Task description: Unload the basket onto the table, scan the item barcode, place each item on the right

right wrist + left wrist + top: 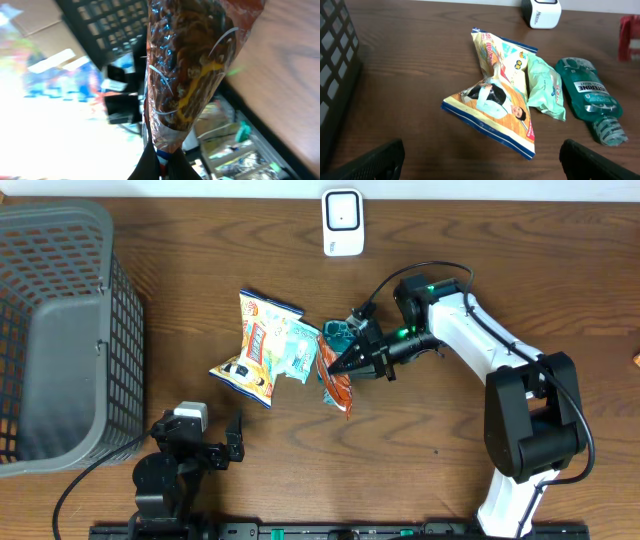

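The item in hand is a brown-orange snack packet with a clear window, lifted off the table. My right gripper is shut on its end. In the right wrist view the packet stands up from the shut gripper, its sealed edge pinched between the jaws. The white barcode scanner stands at the table's far edge, well away from the packet. My left gripper rests near the front edge, open and empty. In its own view the gripper shows the chip bag and wipes pack ahead of the open fingers.
A yellow chip bag, a pale green wipes pack and a teal mouthwash bottle lie mid-table by the right gripper. A grey mesh basket fills the left side. The scanner shows behind them.
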You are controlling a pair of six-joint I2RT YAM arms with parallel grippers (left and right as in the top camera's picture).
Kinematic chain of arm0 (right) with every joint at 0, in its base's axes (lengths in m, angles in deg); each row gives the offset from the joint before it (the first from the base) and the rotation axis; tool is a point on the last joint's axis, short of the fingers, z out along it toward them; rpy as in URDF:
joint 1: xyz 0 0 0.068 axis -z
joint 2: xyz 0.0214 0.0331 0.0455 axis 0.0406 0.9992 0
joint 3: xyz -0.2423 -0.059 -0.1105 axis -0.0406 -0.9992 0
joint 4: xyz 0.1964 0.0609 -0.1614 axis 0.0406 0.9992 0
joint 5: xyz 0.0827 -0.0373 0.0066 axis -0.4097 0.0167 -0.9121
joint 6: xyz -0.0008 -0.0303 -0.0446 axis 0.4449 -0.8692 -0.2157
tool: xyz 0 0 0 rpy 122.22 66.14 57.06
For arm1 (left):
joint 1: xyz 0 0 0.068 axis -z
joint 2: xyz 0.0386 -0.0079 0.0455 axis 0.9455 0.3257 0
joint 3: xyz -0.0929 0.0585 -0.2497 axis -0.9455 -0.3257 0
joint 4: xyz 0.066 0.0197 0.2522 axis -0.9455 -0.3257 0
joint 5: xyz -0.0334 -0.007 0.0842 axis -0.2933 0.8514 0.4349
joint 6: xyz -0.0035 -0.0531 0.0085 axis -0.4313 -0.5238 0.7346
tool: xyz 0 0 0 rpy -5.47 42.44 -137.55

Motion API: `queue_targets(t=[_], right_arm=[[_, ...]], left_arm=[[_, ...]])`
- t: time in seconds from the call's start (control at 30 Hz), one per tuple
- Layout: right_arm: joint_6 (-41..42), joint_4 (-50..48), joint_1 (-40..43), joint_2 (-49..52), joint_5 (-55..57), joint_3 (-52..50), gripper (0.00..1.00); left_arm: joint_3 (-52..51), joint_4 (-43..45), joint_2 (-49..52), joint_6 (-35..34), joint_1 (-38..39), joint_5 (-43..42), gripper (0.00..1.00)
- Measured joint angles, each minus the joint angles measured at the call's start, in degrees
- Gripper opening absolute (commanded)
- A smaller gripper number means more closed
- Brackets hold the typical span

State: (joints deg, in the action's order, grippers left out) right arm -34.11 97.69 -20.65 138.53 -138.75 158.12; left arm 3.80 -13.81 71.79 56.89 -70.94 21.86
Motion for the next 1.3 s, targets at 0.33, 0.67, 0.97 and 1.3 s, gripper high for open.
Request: queue_targets(t=[0.33, 0.67, 0.97, 1.3], right_arm=[[-0.22, 10.80, 0.00, 0.00, -6.12, 0.07, 0.01], [-3.26, 17.79, 0.22, 0.02, -6.91, 0.07, 0.01], [-13.86, 10.88, 1.38, 0.02, -6.73, 0.07, 0.01], [-4.85, -8.87, -1.03, 1.07, -7.02, 0.07, 0.01]], left_arm=[[0.00, 0.00, 0.00, 0.00, 0.00, 0.00, 0.99], [0.00, 0.00, 0.00, 0.00, 0.00, 0.02, 0.98], [0.00, 0.02, 0.00, 0.00, 0.00, 0.02, 0.99], [0.00, 0.00, 0.00, 0.00, 0.00, 0.00, 0.99]])
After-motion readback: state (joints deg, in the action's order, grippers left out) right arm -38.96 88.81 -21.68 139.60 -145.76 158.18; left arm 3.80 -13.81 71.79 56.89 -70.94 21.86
